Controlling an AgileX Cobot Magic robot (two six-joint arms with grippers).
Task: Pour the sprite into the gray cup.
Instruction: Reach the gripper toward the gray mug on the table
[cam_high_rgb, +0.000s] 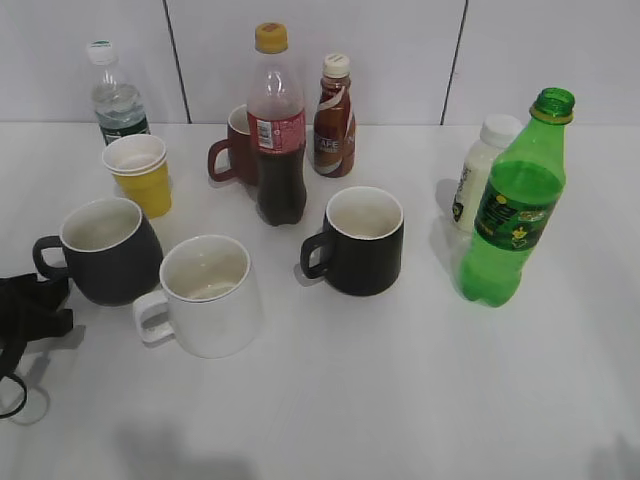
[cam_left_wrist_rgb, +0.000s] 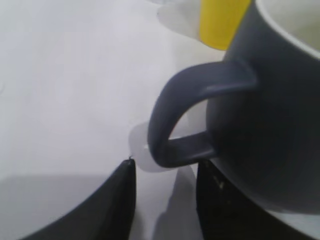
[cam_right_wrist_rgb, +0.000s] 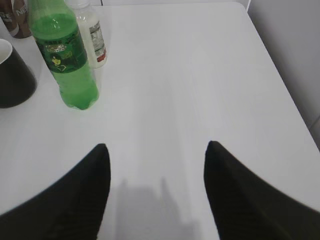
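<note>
Two arms, and neither has hold of anything yet. From across the table (cam_high_rgb: 400, 400), the sprite (cam_high_rgb: 515, 205) stands upright and capped at the right, just beside a small white bottle (cam_high_rgb: 485, 170), while the gray cup (cam_high_rgb: 108, 250) sits well apart at the far left, next to a white mug (cam_high_rgb: 208, 293). A black mug (cam_high_rgb: 362, 240) and a cola bottle (cam_high_rgb: 277, 125) stand between them. Only a dark scrap of the left gripper (cam_high_rgb: 30, 310) shows at the frame's edge, touching or nearly touching the cup's handle.

Left wrist view: the left gripper's fingers (cam_left_wrist_rgb: 112, 205) are spread, the cup's loop handle (cam_left_wrist_rgb: 187, 120) just ahead of the gap — placed, I'd guess, to steady or lift the cup. Whether a finger touches the cup is hard to say; the picture is blurred.

Right wrist view: the right gripper (cam_right_wrist_rgb: 156, 150) is spread wide over bare table, empty, with the sprite ahead and left — its top cut off.
</note>
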